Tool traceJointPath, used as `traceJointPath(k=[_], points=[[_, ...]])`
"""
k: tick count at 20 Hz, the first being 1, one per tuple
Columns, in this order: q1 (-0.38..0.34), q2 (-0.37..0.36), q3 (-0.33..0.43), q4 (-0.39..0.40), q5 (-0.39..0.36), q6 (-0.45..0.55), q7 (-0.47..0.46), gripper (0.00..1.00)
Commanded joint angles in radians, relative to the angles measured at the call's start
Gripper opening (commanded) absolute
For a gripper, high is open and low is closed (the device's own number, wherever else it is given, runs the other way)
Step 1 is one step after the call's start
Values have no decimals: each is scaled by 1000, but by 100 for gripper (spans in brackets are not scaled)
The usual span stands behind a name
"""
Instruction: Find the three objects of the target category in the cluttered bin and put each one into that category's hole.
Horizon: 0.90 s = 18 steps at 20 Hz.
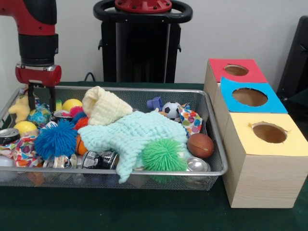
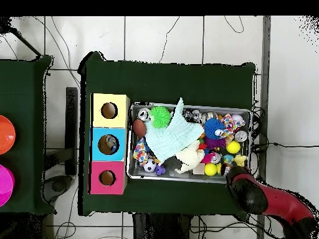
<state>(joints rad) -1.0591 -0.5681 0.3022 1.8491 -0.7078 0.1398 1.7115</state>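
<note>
We see a red and black arm reaching down at the far corner of the bin (image 1: 211, 108); its claw (image 1: 40, 98) hangs with two dark fingers spread apart, their tips dipping among the toys and partly hidden, gripping nothing we can make out. A mint knitted cloth (image 1: 137, 137) and a cream knitted cloth (image 1: 103, 107) cover the middle of the bin, hiding whatever lies beneath. Around them sit a blue spiky ball (image 1: 55, 139), a green spiky ball (image 1: 163, 155), a small basketball (image 1: 200, 145), a soccer ball (image 1: 170, 109) and yellow balls. On the green desk (image 1: 144, 211) beside the bin stand three boxes; the hole (image 1: 236, 70) in the red-topped one is farthest from the camera
</note>
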Motion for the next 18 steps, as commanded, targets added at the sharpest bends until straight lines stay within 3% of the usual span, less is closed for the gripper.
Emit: traceJointPath(k=[1, 9, 10, 18], points=[[-33, 55, 155, -106, -21, 194, -186, 100], [-38, 81, 199, -155, -18, 257, -191, 100], [-44, 87, 212, -161, -32, 250, -189, 0], [-25, 80, 177, -158, -58, 206, -129, 0]])
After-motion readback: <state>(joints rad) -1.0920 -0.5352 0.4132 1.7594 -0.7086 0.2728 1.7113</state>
